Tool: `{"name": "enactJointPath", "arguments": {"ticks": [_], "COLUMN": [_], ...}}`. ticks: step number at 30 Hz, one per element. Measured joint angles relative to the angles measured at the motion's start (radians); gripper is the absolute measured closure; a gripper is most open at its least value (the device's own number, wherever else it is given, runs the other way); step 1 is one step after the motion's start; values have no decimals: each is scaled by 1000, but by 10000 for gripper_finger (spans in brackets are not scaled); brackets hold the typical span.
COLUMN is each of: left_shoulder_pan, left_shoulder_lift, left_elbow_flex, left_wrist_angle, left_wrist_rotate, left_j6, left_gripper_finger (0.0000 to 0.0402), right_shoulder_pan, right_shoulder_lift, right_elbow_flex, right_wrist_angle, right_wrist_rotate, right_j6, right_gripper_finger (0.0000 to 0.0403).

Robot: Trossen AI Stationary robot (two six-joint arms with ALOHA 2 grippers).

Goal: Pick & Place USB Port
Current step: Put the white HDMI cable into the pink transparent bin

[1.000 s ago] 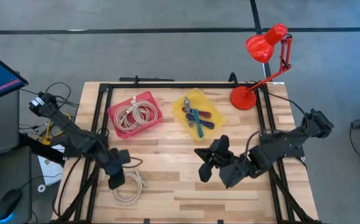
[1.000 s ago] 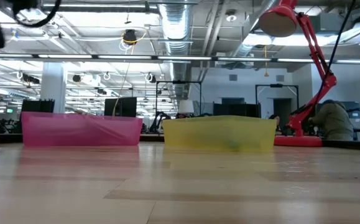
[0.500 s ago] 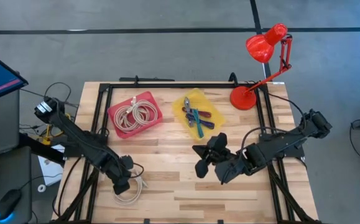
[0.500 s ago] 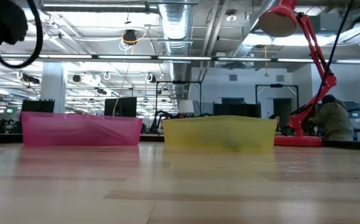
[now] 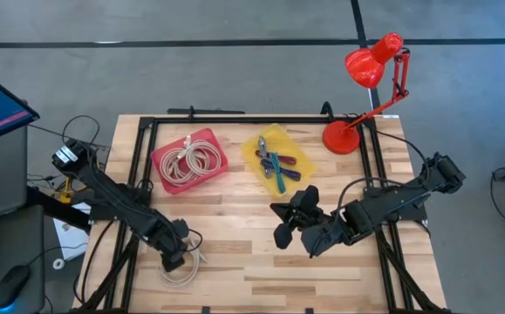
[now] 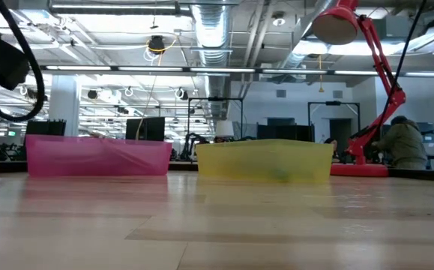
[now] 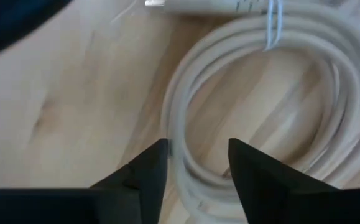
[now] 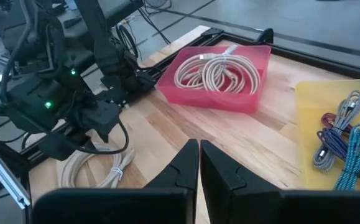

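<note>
- Left wrist view: I have the left gripper [image 7: 195, 163] parted, straddling the white cable coil's [image 7: 254, 118] strand, well short of the pink bin [image 5: 188, 157].
- I'd seat deeper, then close squarely.
- Right gripper [image 8: 199, 163] pinched together, idle.

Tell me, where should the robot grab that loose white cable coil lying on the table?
Probably from straight above, pinching the stacked strands on one side of the white cable coil. It lies flat on the wooden table, so only the bundled loop gives something to close on. The left gripper is open over that edge already, one finger inside the ring, one outside.
</note>
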Motion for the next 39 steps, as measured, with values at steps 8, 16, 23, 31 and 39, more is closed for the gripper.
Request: {"name": "enactJointPath", "arguments": {"ticks": [8,16,23,31,39], "left_shoulder_pan": [0,0,0,0,0], "left_shoulder_lift": [-4,-5,-3,-29,-203], "left_elbow_flex": [-87,-112,-114,-118,-101], "left_wrist_angle": [167,170,179,273,321], "left_wrist_rotate": [-38,-52,-72,-94,-300], "left_j6": [-11,-52,-53,-51,-49], "left_gripper_finger": [220,288,385,388,388], "right_shoulder_pan": [0,0,0,0,0], "right_shoulder_lift": [0,0,0,0,0], "right_elbow_flex": [0,0,0,0,0], "right_wrist_angle": [-17,-17,-22,-45,-48], "right_wrist_rotate": [0,0,0,0,0], "right_j6": [-1,-2,-2,-1,-2], "right_gripper_finger": [395,395,395,395,395]}}
